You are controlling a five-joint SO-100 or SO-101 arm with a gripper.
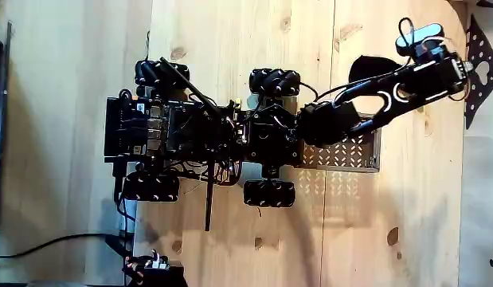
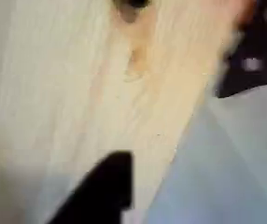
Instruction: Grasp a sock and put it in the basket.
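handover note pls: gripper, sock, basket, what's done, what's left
Gripper: arm stretched toward the top right in the fixed view, over the wooden table beside the black dotted sheet. Open or shut cannot be told; nothing visibly held.
Sock: dark shape on the table, partly under the arm, above the basket in the fixed view.
Basket: perforated metal tray at the front of the wheeled base; what shows of it holds no sock.
Wrist view is blurred: wood, with a dark finger at the bottom.
Done: nothing in the basket.
Left: grasp the sock, carry it to the basket, release.
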